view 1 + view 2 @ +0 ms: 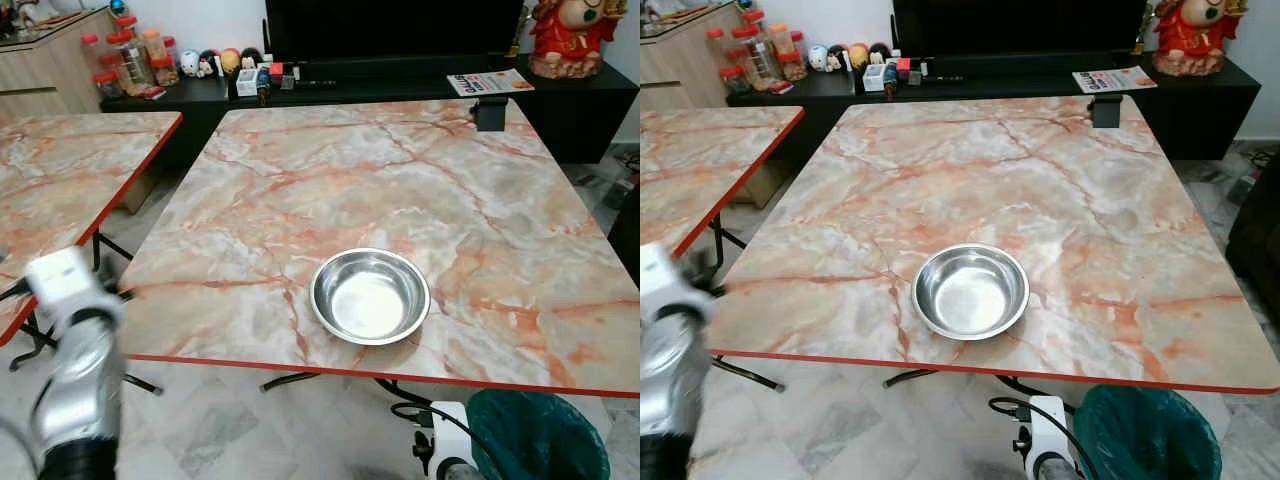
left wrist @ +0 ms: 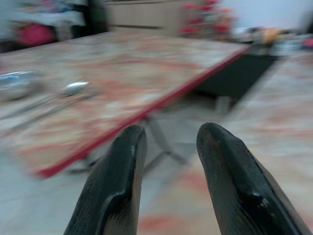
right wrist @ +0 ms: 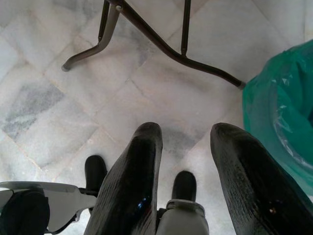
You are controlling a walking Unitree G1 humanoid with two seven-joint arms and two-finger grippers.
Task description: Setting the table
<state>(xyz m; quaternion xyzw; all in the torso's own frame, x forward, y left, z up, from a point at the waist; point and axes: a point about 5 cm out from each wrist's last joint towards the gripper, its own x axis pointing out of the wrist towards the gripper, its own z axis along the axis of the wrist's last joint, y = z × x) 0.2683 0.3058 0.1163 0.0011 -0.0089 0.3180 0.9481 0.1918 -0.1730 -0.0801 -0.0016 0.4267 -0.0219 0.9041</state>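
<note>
Left gripper [image 2: 168, 147]: raised, fingers parted, empty, between two marble-patterned tables. Steel bowl [image 1: 369, 296]: empty, upright, near front edge of the main table [image 1: 420, 180]. Right gripper [image 3: 188, 147]: fingers parted, empty, hanging above floor beside green-lined bin [image 1: 538, 436].

The left arm [image 1: 75, 380] is raised at the robot's left side, its silver forearm and white wrist block blurred in the head views. The left gripper [image 2: 168, 147] points forward and its two black fingers [image 2: 117, 186] stand apart with a clear gap between them, holding nothing. The right arm [image 1: 1045, 445] hangs low at the robot's right. The right gripper [image 3: 188, 147] points down toward the floor, its fingers [image 3: 134, 181] likewise spread and empty.
</note>
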